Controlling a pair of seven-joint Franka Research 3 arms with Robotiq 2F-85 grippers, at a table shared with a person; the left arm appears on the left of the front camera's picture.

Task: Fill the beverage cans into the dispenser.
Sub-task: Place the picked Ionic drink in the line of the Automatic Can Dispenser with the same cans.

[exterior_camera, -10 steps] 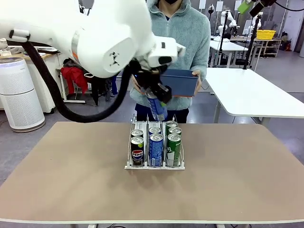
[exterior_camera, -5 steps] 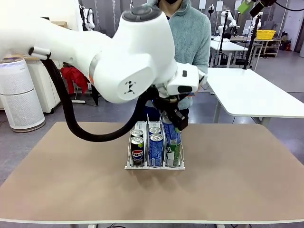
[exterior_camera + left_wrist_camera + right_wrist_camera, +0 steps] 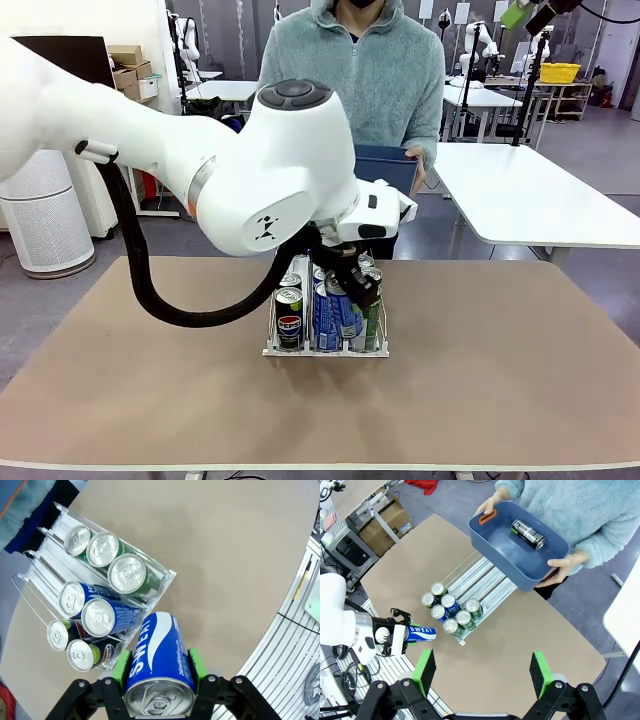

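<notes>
My left gripper [image 3: 159, 669] is shut on a blue beverage can [image 3: 157, 652] marked SWEAT, its green pads [image 3: 120, 666] pressed against the can's sides. In the front view this can [image 3: 341, 305] hangs tilted just above the front of the dispenser [image 3: 325, 352]. The dispenser [image 3: 55, 530] holds three green cans [image 3: 127, 574], two blue cans [image 3: 100, 617] and two black cans [image 3: 82, 655]; the far part of its lanes is bare. My right gripper [image 3: 482, 675] hovers high above the table, open and holding nothing.
A person at the far side holds a dark blue bin [image 3: 520, 555] with one black can [image 3: 527, 534] lying in it, just behind the dispenser [image 3: 485, 580]. The brown table [image 3: 500, 380] is bare on both sides of the rack. A white table [image 3: 530, 195] stands at back right.
My left arm has carried the blue can from up near the bin down and forward to just over the dispenser's front. The right gripper stays open.
</notes>
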